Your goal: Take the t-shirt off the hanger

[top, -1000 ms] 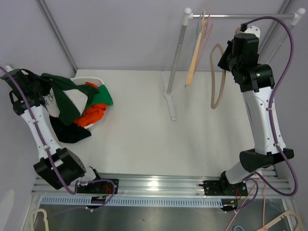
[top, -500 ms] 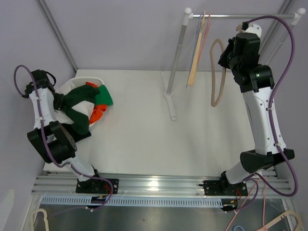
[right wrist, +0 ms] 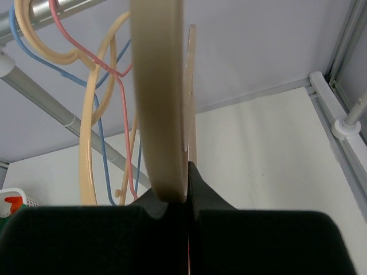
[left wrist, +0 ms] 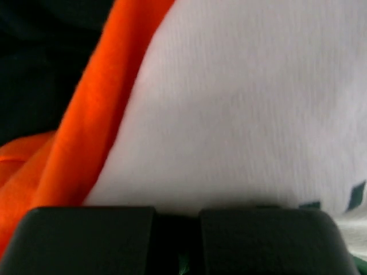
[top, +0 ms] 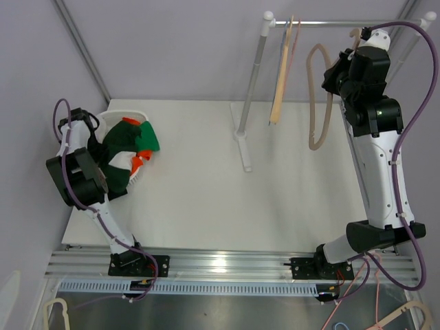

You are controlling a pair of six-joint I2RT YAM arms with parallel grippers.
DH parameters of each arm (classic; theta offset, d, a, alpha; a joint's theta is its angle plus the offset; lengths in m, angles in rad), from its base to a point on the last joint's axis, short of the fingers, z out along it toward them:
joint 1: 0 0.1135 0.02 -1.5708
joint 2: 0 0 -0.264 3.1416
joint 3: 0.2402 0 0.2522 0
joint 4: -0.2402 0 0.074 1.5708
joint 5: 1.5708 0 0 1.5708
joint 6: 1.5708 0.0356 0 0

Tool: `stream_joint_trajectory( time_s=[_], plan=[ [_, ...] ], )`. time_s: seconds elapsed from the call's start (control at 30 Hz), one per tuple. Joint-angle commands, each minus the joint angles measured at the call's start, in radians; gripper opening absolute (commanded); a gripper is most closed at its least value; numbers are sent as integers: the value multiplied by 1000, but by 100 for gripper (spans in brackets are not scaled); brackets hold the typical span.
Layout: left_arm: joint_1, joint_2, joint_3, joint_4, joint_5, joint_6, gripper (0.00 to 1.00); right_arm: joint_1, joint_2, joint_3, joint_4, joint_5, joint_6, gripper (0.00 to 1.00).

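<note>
- Surface (top: 206, 192) is seen bearing a white basket (top: 127, 111) at its left edge and a rack (top: 256, 69) toward the right.
- T-shirt (top: 117, 137), green, white and orange, is heaped in and over that basket, off the hanger. It is judged light, soft and limp, best taken by a bunched fold or hem.
- Hanger (right wrist: 157, 86), beige and stiff, is held up bare beside the rack's top bar.
- Left tool (left wrist: 178, 217) is closed together, with cloth pressed against its tips and a green sliver apparently pinched.
- Right tool (right wrist: 178, 197) is clamped on the hanger.
</note>
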Motion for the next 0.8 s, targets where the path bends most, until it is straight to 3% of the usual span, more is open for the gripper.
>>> stream_joint_trajectory(
  time_s=[0.0, 0.13, 0.27, 0.43, 0.77],
  plan=[
    [-25, 42, -13, -16, 43, 6, 1, -30, 20, 49, 104, -35, -39, 0],
    [-23, 36, -1, -8, 54, 22, 1, -94, 98, 130, 104, -141, -67, 0],
    [-23, 2, 18, -13, 85, 35, 31, -125, 197, 250, 77, -225, -64, 0],
    [-28, -71, 42, -20, 86, 46, 47, -128, 235, 238, 119, -276, -79, 0],
    [-74, -297, 78, -57, 59, 46, 47, -131, 261, 222, 219, -328, -93, 0]
  ],
)
